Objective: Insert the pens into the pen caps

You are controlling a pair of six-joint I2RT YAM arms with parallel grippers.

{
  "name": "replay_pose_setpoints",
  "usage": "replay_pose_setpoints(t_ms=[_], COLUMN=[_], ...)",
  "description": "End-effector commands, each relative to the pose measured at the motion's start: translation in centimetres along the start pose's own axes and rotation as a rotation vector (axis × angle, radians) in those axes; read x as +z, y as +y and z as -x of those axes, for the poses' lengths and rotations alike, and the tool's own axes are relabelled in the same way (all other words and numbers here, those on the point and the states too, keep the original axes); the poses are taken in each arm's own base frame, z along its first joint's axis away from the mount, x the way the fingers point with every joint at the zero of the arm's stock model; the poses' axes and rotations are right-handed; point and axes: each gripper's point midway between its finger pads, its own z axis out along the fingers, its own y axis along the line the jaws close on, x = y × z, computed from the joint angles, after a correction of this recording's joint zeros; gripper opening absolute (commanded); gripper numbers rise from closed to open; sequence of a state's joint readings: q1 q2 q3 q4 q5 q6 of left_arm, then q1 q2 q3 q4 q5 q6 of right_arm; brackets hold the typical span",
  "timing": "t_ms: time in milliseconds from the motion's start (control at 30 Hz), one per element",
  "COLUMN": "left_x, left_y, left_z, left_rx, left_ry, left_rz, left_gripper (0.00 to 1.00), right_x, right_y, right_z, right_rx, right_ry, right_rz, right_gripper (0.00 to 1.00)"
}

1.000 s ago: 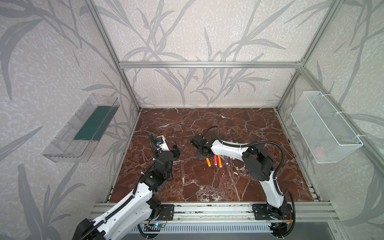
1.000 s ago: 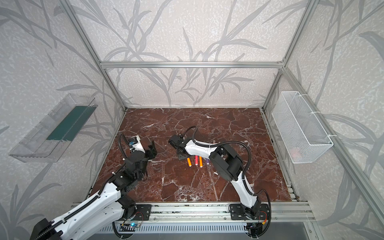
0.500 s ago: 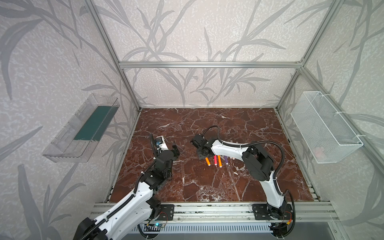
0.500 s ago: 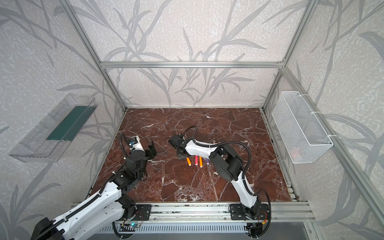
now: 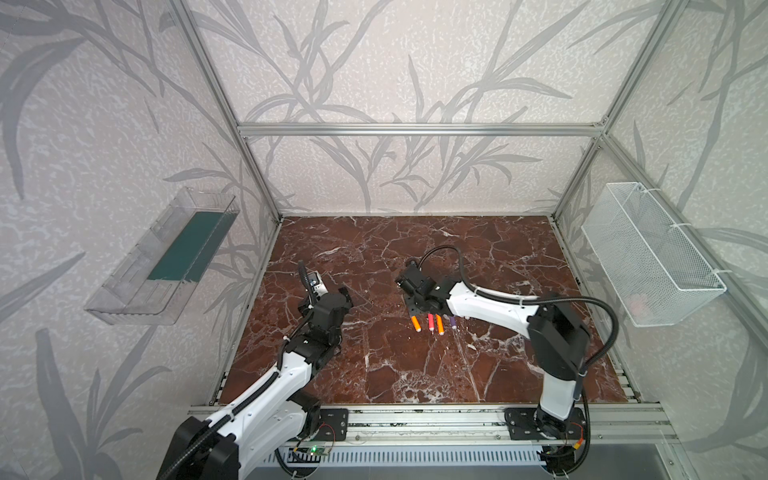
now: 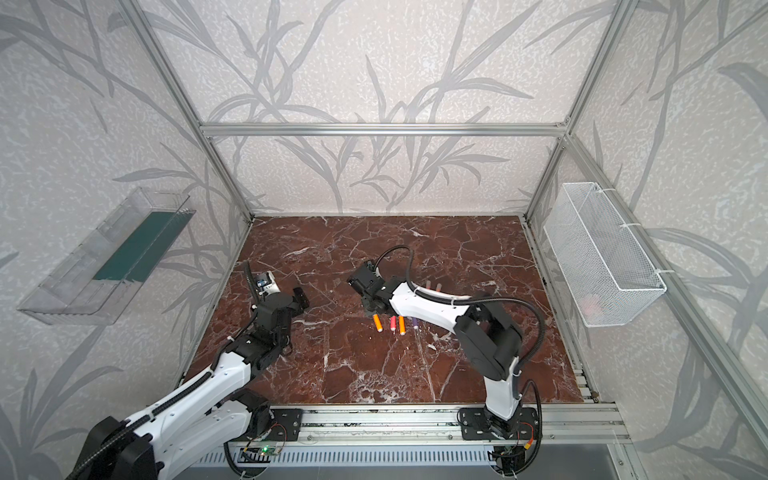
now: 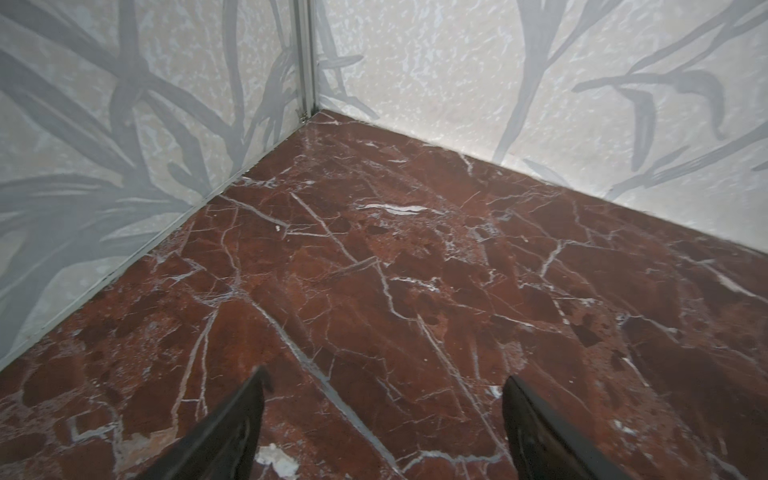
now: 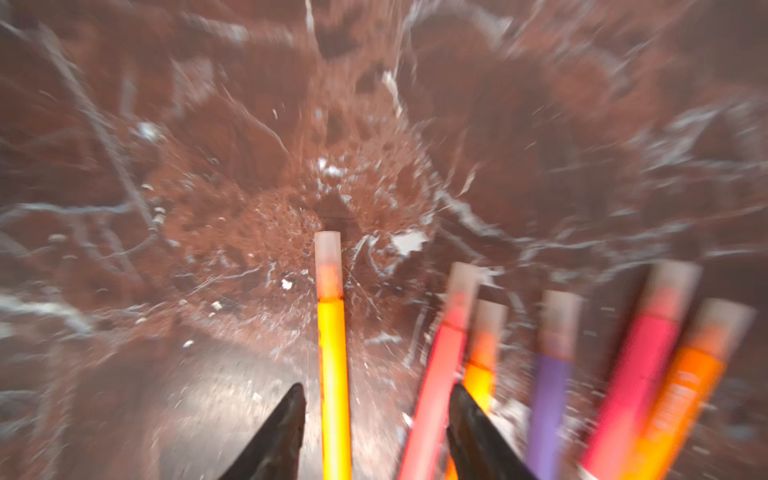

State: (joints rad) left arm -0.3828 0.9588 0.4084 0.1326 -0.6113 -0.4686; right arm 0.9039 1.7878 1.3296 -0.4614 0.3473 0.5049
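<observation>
The slim orange marker pen (image 8: 332,374), tipped with its translucent plastic cap (image 8: 328,266), lies ungripped between the parted jaws of the right gripper (image 8: 377,388), while the left gripper (image 7: 385,378) gapes over the brown marble tabletop (image 7: 374,270).

Top views: high at front, facing down-inward, far; both share whole marble table (image 5: 374,365) | left wrist: low, near, facing table's back-left corner | right wrist: close over pens (image 8: 332,374), blurred

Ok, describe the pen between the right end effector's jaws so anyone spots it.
On the marble tabletop, find the capped pens by the right end effector. It is the orange pen at their left end in a top view, apart from the pink pen beside it.
</observation>
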Motion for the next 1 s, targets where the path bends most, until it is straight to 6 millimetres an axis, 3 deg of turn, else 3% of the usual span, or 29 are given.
replay_pose_setpoints(t_ms=[0,67,167,267,333,433,500,567,633,733,833,933,967], left_x=[0.8,1.1,1.5,1.5,1.3,1.2,0.7,0.1,-0.1,1.1,3.1,5.0,4.9], left_y=[1.2,1.8,2.6,1.7,1.3,0.4,0.3,0.1,-0.1,1.2,1.2,1.8,1.2], left_z=[1.8,2.1,1.3,1.3,1.4,1.6,1.9,2.6,3.3,4.4,2.7,1.5,1.6], left_rx=[-0.012,0.007,-0.072,-0.132,-0.127,-0.076,-0.055,-0.020,0.060,0.151,0.253,0.316,0.361], left_ry=[-0.042,-0.073,-0.119,-0.242,-0.260,-0.208,-0.202,-0.246,-0.303,-0.324,-0.247,-0.259,-0.281], left_rz=[0.110,0.161,0.179,0.048,0.015,-0.015,-0.035,-0.064,-0.067,0.096,0.167,0.275,0.318], left_gripper=[0.94,0.96,1.00,1.00,1.00,1.00,1.00,1.00,0.98,0.99,0.97,0.97,0.97], right_x=[-6.3,-9.2,-13.3,-14.7,-14.0,-11.1,-8.6,-6.4,-4.9,-4.1,-2.3,-0.2,0.0], right_y=[-2.6,-5.2,-11.1,-18.1,-22.6,-28.8,-33.0,-35.4,-36.4,-35.4,-34.4,-32.5,-30.3], right_z=[5.1,7.0,8.5,8.4,7.5,4.6,1.0,-1.5,-2.6,-1.9,-2.4,-2.9,-2.3], right_rx=[0.059,0.086,0.182,0.300,0.326,0.349,0.455,0.494,0.481,0.353,0.266,0.202,0.120], right_ry=[-0.267,-0.430,-0.609,-0.701,-0.723,-0.637,-0.539,-0.493,-0.445,-0.372,-0.418,-0.489,-0.539], right_rz=[-0.020,-0.083,-0.240,-0.356,-0.454,-0.563,-0.626,-0.642,-0.656,-0.601,-0.512,-0.342,-0.222], right_gripper=[0.65,0.70,0.79,0.83,0.86,0.89,0.89,0.90,0.90,0.94,0.95,0.94,0.95])
